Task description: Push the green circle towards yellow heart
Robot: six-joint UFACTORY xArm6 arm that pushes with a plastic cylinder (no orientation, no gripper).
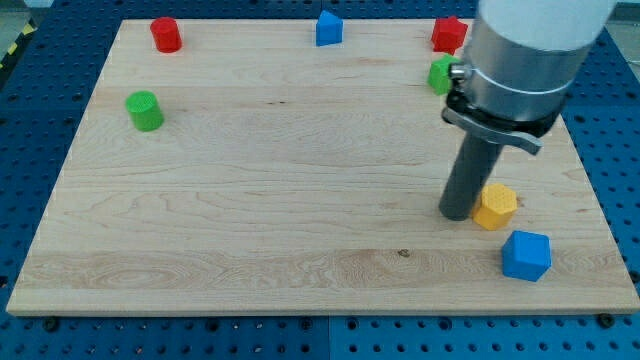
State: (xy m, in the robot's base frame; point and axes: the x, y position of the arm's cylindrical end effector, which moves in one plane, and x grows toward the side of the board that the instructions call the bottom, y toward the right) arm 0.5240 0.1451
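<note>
The green circle (145, 110) is a short green cylinder at the board's left side. A yellow block (495, 206) lies at the lower right; its shape looks six-sided and I cannot make out a heart. My tip (458, 213) rests on the board just left of the yellow block, touching or nearly touching it, far to the right of the green circle.
A red cylinder (166, 35) sits at top left, a blue block (329, 28) at top middle, a red block (449, 35) at top right. A second green block (440, 75) is partly hidden behind the arm. A blue cube (526, 255) lies near the lower right corner.
</note>
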